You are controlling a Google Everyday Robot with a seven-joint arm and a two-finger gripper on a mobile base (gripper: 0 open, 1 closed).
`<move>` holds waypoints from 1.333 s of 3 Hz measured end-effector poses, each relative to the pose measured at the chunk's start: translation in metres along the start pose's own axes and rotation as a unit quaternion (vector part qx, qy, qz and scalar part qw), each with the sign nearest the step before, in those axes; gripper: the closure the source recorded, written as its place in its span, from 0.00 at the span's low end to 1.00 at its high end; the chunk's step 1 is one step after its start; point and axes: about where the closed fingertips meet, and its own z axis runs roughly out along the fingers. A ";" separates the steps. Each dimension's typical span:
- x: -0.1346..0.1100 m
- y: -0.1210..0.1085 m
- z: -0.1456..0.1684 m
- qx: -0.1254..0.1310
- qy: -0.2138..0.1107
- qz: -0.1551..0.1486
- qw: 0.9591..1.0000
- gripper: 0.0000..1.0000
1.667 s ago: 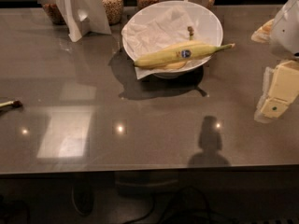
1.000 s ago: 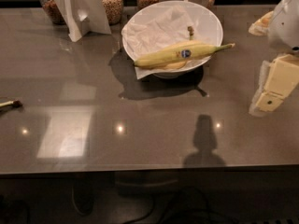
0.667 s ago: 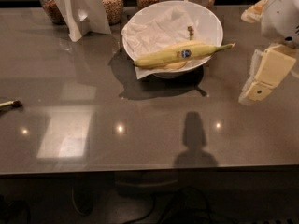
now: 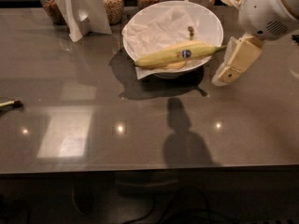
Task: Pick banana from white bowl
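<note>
Jaws, wide open, hover just outside the white bowl (image 4: 212,29), close to the banana (image 4: 173,55) tip.

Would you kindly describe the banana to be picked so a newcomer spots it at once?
On the grey table, find the white bowl at the back, beside the gripper. The banana lies across its front: long, greenish-yellow, with a blue sticker, unlike the paler piece beneath.
</note>
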 end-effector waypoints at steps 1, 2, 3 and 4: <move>-0.013 -0.032 0.025 0.016 -0.034 -0.018 0.999 0.00; -0.014 -0.035 0.033 0.018 -0.035 -0.027 0.999 0.00; -0.022 -0.038 0.052 0.010 -0.043 -0.040 0.998 0.19; -0.026 -0.037 0.069 -0.005 -0.048 -0.049 0.998 0.42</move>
